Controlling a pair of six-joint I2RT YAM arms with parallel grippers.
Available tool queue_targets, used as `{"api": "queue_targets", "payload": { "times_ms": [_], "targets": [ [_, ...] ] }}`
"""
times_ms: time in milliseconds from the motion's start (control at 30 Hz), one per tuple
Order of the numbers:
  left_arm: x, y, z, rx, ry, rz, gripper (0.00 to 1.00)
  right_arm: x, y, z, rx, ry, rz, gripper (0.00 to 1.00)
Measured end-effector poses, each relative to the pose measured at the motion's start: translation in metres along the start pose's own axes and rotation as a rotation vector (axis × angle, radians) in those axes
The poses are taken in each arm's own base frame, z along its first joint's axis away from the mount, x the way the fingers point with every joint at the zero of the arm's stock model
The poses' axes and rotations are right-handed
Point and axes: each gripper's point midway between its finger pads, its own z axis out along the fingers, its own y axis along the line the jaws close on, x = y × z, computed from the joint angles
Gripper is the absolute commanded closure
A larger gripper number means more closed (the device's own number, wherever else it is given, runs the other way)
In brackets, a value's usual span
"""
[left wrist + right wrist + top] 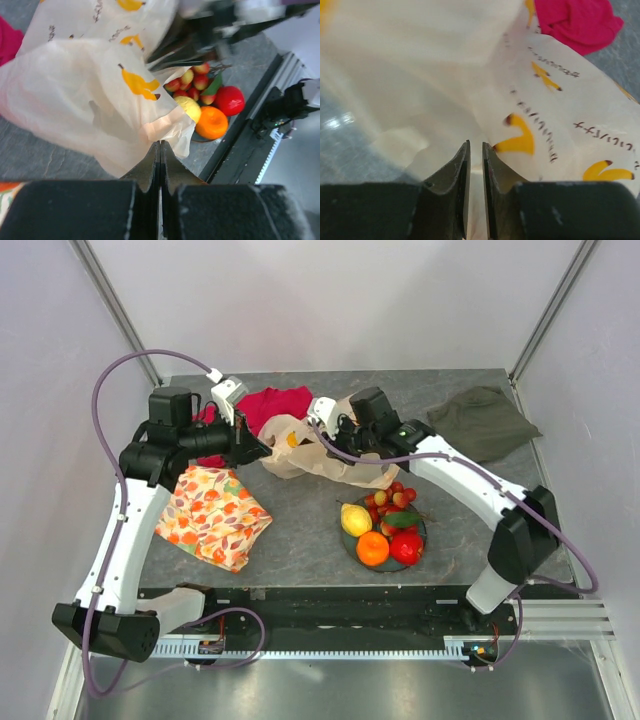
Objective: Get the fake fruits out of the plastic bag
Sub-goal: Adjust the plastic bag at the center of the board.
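Overhead, the grey stone-patterned table (pixel 300 540) sits inside white walls (pixel 330 300) with metal corner posts (pixel 110 300). The plastic bag (pixel 310 455) lies at the table's middle rear, between both arms. The left gripper (pixel 160 145) is closed tight on the bag's edge. The right gripper (pixel 476 147) is nearly closed, with bag film behind the slit. The fake fruits (pixel 385 525) rest on a dark plate (pixel 347 540) near the bag. A red cloth (pixel 272 403), a flowered cloth (pixel 215 515) and an olive cloth (pixel 482 420) lie around it.
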Motion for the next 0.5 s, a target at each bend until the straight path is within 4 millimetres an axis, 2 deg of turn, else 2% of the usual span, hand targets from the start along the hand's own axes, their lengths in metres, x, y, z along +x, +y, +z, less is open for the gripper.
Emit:
{"api": "queue_targets", "payload": {
  "times_ms": [133, 300, 400, 500],
  "targets": [
    [-0.005, -0.01, -0.003, 0.044, -0.01, 0.007, 0.98, 0.01, -0.029, 0.025, 0.111, 0.058, 0.023, 0.79],
    [-0.003, -0.014, -0.003, 0.067, -0.005, 0.001, 0.98, 0.005, -0.063, 0.053, 0.217, 0.067, 0.026, 0.75],
    [-0.003, -0.014, -0.003, 0.065, -0.004, 0.0, 0.98, 0.001, -0.069, 0.068, 0.225, 0.055, 0.019, 0.74],
    [-0.003, -0.01, -0.003, 0.045, -0.007, -0.003, 0.99, 0.002, -0.06, 0.081, 0.202, 0.06, 0.01, 0.73]
  ]
}}
